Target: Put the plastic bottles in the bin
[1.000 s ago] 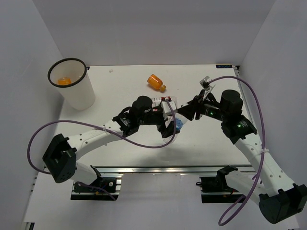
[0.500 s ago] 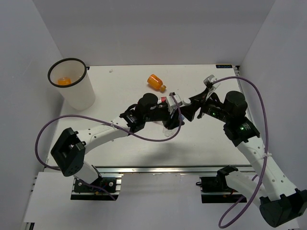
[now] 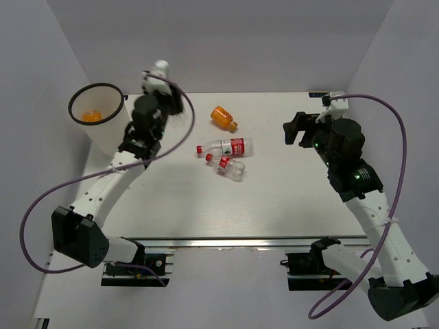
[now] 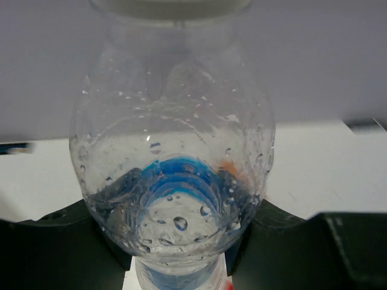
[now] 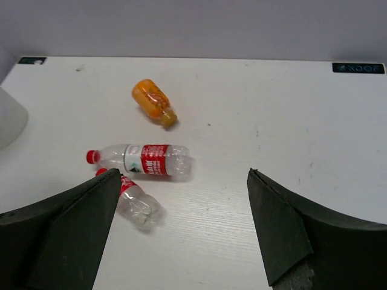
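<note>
My left gripper (image 3: 162, 88) is raised beside the bin (image 3: 118, 140) and shut on a clear blue-labelled bottle (image 3: 158, 69). That bottle (image 4: 175, 181) fills the left wrist view between the dark fingers (image 4: 60, 248). The white bin holds an orange bottle (image 3: 90, 116). A second orange bottle (image 3: 223, 117) lies on the table. Two red-labelled bottles (image 3: 225, 147) (image 3: 227, 167) lie side by side mid-table. My right gripper (image 3: 298, 129) hangs open at the right and holds nothing. In its view I see the orange bottle (image 5: 153, 101) and both red-labelled bottles (image 5: 145, 160) (image 5: 134, 202).
White walls close in the table (image 3: 288, 199) at the back and on both sides. The metal rail (image 3: 226, 243) and arm bases run along the near edge. Purple cables (image 3: 384, 110) loop off both arms. The bin's wall (image 5: 9, 121) shows at the right wrist view's left edge.
The left arm has swung from mid-table up and left to beside the bin, carrying the blue-labelled bottle. The right gripper has opened and drawn back to the right. Both red-labelled bottles are now uncovered.
</note>
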You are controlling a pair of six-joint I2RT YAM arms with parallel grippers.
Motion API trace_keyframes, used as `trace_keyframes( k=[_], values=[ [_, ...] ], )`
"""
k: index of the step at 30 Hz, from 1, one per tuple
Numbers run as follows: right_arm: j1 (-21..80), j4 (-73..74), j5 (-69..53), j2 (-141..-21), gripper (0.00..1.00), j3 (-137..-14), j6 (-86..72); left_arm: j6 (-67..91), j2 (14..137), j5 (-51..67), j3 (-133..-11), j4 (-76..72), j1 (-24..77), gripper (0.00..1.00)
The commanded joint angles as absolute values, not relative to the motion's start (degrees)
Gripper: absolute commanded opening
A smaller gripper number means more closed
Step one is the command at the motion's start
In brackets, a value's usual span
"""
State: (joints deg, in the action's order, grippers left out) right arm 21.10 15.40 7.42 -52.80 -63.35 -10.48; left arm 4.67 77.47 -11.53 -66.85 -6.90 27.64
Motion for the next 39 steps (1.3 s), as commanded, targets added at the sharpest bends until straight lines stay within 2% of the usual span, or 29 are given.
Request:
trace_keyframes(
  k=[1, 7, 10, 14, 16, 18, 20, 21, 22, 23, 25, 27, 28, 34, 39],
  values=[
    [20.6, 16.5, 11.0, -54.1, 0.89, -63.6, -9.1, 2.6, 76.6, -27.4, -74.3, -7.4, 16.6, 0.02],
    [19.6, 15.6, 9.7, -56.1, 0.89, -63.4, -7.9, 3.7, 84.6, -27.8, -85.8, -9.0, -2.4, 0.02],
    [19.2, 14.7, 10.2, -56.2, 0.89, -62.8, -7.1, 2.1, 89.1, -31.4, -88.2, -12.3, -6.0, 0.02],
    [18.5, 14.2, 9.1, -57.5, 0.89, -62.1, -6.4, 3.6, 92.1, -29.7, -88.0, -15.4, -9.2, 0.06],
    [18.4, 14.1, 8.1, -58.4, 0.89, -62.0, -6.1, 4.9, 94.6, -30.1, -88.8, -14.3, -9.7, 0.13],
    [18.4, 13.0, 3.1, -58.7, 0.89, -60.7, -4.3, 4.7, 96.2, -30.2, -88.4, -14.9, -9.8, 0.3],
    [18.3, 11.4, -4.7, -59.4, 0.89, -59.3, 2.3, 5.2, 96.7, -31.2, -87.3, -15.5, -9.8, 0.31],
    [18.5, 10.6, -11.6, -60.2, 0.89, -57.5, 5.7, 5.4, 96.9, -31.5, -86.8, -15.8, -9.8, 0.34],
    [18.5, 9.2, -14.7, -60.6, 0.89, -56.6, 7.5, 5.6, 96.9, -31.6, -86.2, -15.9, -9.8, 0.44],
    [18.5, 8.6, -19.6, -61.1, 0.89, -55.1, 9.3, 5.6, 97.0, -31.6, -86.2, -15.6, -9.8, 0.6],
    [19.8, 7.7, -19.5, -63.1, 0.89, -54.4, 11.0, 5.5, 96.9, -31.4, -86.6, -14.5, -9.8, 0.65],
    [21.2, 8.2, -18.5, -65.8, 0.89, -54.7, 12.3, 4.7, 96.4, -30.3, -86.7, -12.5, -9.8, 0.78],
    [22.8, 8.3, -18.1, -66.7, 0.89, -54.8, 13.3, 4.6, 95.9, -30.1, -87.2, -11.7, -9.8, 0.98],
    [31.6, 6.2, -11.3, -76.0, 0.89, -55.9, 15.7, 8.3, 90.0, -26.4, -89.0, -3.3, -9.8, 0.98],
    [33.8, -0.5, -10.4, -83.5, 0.89, -55.4, 14.0, 12.6, 86.5, -20.6, -92.9, 6.6, -9.8, 0.98]
  ],
)
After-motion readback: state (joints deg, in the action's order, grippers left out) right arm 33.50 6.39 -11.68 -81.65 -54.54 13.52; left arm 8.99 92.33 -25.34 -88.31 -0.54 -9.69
